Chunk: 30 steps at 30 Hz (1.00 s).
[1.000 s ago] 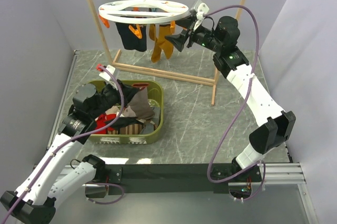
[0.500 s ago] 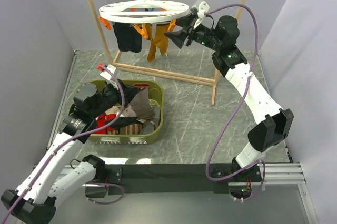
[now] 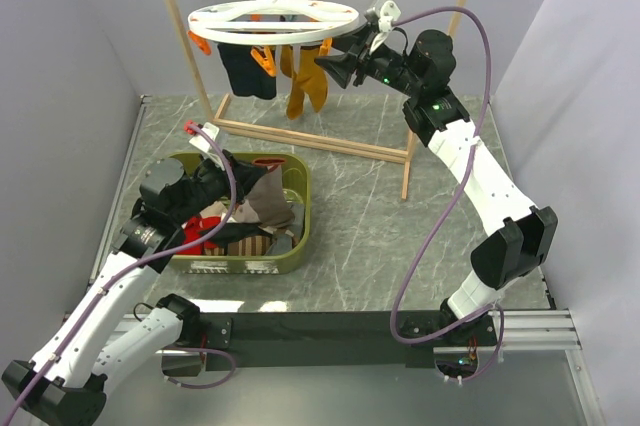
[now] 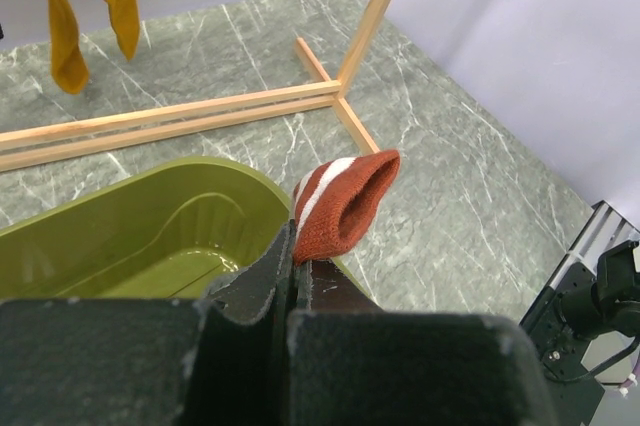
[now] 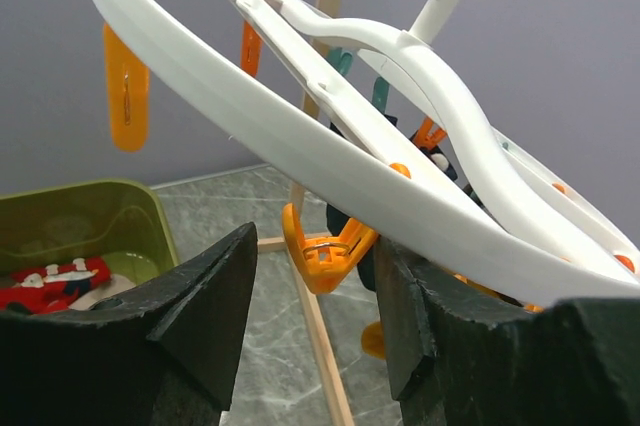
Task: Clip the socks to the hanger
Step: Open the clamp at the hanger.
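Note:
The white oval hanger [image 3: 273, 21] hangs by its hook from the wooden rack's rail. My right gripper [image 3: 335, 68] is open just under its right rim. In the right wrist view the fingers stand either side of an orange clip [image 5: 335, 246] below the white ring [image 5: 300, 136], and the right finger touches the clip. My left gripper [image 3: 228, 178] is over the green basket, shut on a taupe sock [image 3: 262, 201]. The left wrist view shows the sock's dark red, white-striped cuff [image 4: 345, 201] pinched in my left gripper [image 4: 291, 251].
The green basket [image 3: 300, 216] holds more clothes, some red. Mustard socks [image 3: 305, 81] and a navy sock [image 3: 240, 66] hang clipped to the hanger. The wooden rack's base bars [image 3: 310, 138] cross the marble floor, with a post [image 3: 408, 161] at the right. Walls stand close on both sides.
The hanger and its hanging socks have swayed a little, and my right gripper has shifted slightly at the rim. The left arm has not moved.

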Each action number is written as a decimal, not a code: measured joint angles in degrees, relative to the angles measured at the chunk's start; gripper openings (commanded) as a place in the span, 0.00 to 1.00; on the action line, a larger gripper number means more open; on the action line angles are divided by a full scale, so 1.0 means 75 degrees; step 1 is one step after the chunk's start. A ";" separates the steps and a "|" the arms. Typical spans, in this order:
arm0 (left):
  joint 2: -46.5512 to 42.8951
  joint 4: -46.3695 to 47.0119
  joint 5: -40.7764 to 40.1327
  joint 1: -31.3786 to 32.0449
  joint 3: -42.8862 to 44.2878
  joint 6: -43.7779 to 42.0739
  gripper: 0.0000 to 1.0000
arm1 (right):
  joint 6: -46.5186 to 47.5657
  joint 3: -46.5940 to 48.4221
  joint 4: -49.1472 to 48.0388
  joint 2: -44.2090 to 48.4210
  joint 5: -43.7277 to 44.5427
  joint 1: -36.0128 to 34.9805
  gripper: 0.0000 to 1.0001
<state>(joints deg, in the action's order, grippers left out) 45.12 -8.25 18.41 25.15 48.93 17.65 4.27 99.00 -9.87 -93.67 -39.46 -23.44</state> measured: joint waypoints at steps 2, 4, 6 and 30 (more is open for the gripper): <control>-0.0006 0.0035 0.0000 0.0000 -0.0009 0.0009 0.01 | -0.0061 0.0000 0.0000 0.0000 -0.0003 0.0003 0.54; -0.0006 0.0041 -0.0003 0.0000 -0.0009 0.0009 0.01 | -0.0137 0.0000 0.0003 -0.0006 -0.0015 0.0006 0.49; -0.0006 0.0038 -0.0003 0.0000 -0.0012 0.0009 0.01 | -0.0198 0.0009 0.0003 -0.0023 -0.0035 0.0009 0.47; -0.0038 0.0160 0.0003 0.0000 -0.0108 0.0012 0.01 | -0.1224 0.0318 -0.0388 -0.0522 -0.0154 0.0012 0.41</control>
<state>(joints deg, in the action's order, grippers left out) 44.84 -7.05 18.44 25.15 48.12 17.74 -4.91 101.38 -12.78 -97.58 -40.62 -23.35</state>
